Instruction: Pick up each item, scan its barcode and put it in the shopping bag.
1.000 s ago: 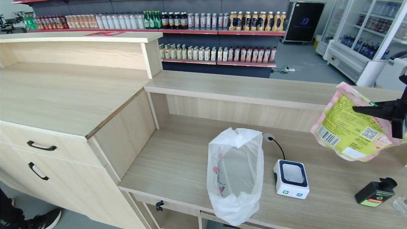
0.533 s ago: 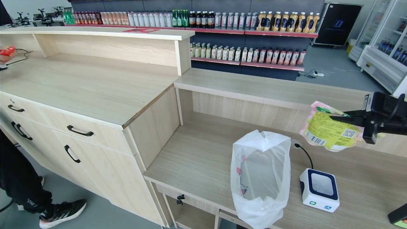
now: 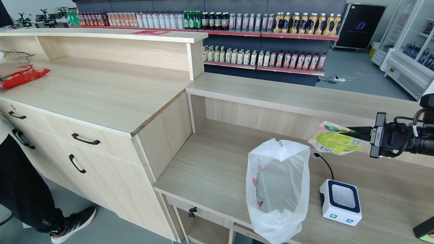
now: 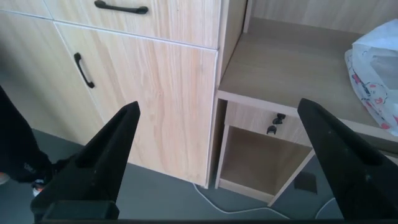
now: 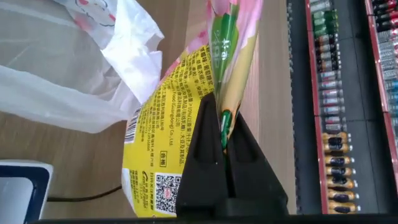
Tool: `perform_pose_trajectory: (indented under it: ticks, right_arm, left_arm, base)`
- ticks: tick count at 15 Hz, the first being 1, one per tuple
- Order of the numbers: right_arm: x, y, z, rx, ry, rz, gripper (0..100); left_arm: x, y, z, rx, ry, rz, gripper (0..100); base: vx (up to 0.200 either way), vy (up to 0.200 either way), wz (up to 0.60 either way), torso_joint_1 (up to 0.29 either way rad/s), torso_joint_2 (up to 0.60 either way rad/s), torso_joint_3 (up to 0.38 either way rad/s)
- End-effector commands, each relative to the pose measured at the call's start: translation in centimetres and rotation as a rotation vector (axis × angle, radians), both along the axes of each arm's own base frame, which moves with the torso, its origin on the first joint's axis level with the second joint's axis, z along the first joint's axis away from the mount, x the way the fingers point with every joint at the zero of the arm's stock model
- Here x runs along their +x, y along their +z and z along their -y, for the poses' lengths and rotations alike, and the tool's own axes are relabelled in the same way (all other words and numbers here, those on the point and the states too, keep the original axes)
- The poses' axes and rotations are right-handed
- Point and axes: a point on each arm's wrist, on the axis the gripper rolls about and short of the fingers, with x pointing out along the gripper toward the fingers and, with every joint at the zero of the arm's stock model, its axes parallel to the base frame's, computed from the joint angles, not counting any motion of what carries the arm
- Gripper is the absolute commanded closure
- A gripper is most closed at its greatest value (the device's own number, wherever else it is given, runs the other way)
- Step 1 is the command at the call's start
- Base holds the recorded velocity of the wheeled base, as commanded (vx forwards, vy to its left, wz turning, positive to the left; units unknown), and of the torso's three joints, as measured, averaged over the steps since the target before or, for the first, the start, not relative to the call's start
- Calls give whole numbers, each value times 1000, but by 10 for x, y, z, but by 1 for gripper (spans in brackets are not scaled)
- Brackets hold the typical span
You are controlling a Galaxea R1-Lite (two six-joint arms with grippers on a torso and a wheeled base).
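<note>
My right gripper [image 3: 351,130] is shut on the top edge of a pink and yellow pouch [image 3: 334,141], which hangs tilted, barcode side up, above the counter behind the scanner [image 3: 340,202], just right of the bag's mouth. In the right wrist view the gripper [image 5: 222,124] pinches the pouch [image 5: 177,93] beside the shopping bag [image 5: 81,68] and the scanner [image 5: 18,190]. The white shopping bag [image 3: 278,189] stands open at the counter's front edge. My left gripper [image 4: 217,155] hangs open beside the counter, facing the cabinet drawers, with the bag [image 4: 376,68] off to one side.
A black item [image 3: 425,233] lies at the counter's far right corner. A person's hand [image 3: 12,67] rests on a red packet [image 3: 25,76] on the raised counter at far left. A cable [image 3: 323,162] runs from the scanner to the back wall. Bottle shelves stand behind.
The head camera swung left early on. Since then the pouch has tipped flatter and moved slightly left and down. A hand has laid the red packet on the left counter.
</note>
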Motion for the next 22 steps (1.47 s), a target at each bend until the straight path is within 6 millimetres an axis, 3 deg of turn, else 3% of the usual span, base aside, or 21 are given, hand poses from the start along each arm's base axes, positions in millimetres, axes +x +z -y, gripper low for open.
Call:
perform_pose_trajectory:
  ticks: [1,7,10,13,17,22]
  right_arm:
    - [11,-18,3,-13,25,-3,100]
    - [29,-41,6,-51,137,102,100]
    - [14,-55,16,-26,186,91,100]
    - [-5,-76,36,-12,118,29,100]
    - [4,-85,44,-95,134,99,100]
    - [-4,-90,43,-119,153,98,100]
  left_arm:
    - [0,0,0,0,-1,-1,0]
    - [0,0,0,0,-1,-1,0]
    - [0,0,0,0,-1,-1,0]
    - [0,0,0,0,-1,-1,0]
    - [0,0,0,0,-1,-1,0]
    - [0,0,0,0,-1,-1,0]
  base:
    - [0,0,0,0,0,0]
    - [0,0,0,0,0,0]
    - [0,0,0,0,0,0]
    - [0,0,0,0,0,0]
    - [0,0,0,0,0,0]
    - [0,0,0,0,0,0]
